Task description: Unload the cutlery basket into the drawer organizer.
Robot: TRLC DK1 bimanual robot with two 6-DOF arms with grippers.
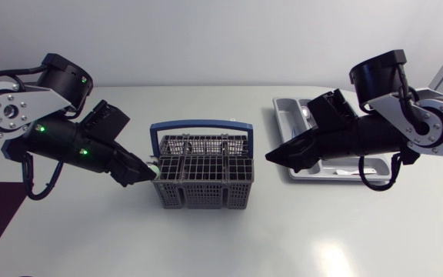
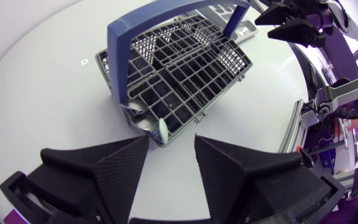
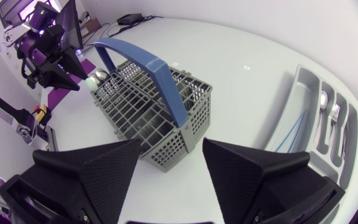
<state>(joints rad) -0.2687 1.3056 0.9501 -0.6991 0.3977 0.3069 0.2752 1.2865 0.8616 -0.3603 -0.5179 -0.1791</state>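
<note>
Left arm [image 1: 60,142] comes in from the left edge and slants down toward mid-tabletop [image 1: 91,231]. Left fingers [image 2: 126,171] stand apart with nothing between them; their tips are at the left end of the cutlery basket [image 1: 204,175], just beside its wall, and whether they touch cannot be told. The basket is a grey grid with a blue arched handle [image 1: 201,124], standing upright at the middle of the tabletop. In the end compartment nearest the left fingers, a spoon [image 2: 143,118] lies with its bowl showing, and a pale green-white rounded piece [image 2: 163,129] pokes up beside it at the basket's corner, just ahead of the gap between the fingers. Right arm [image 1: 406,115] comes in from the right edge and crosses above the drawer organizer [image 1: 289,115]. Right fingers [image 3: 98,174] are also spread wide, gripping nothing; they point at the basket's right end and stay clear of it, near but not touching. The organizer is a grey tray to the right of the basket, partly hidden under the right arm in the head view. The right wrist view shows a second spoon [image 3: 322,99] and a fork [image 3: 335,116] in its narrow compartments, and thin teal sticks [image 3: 297,127] in a longer one.
</note>
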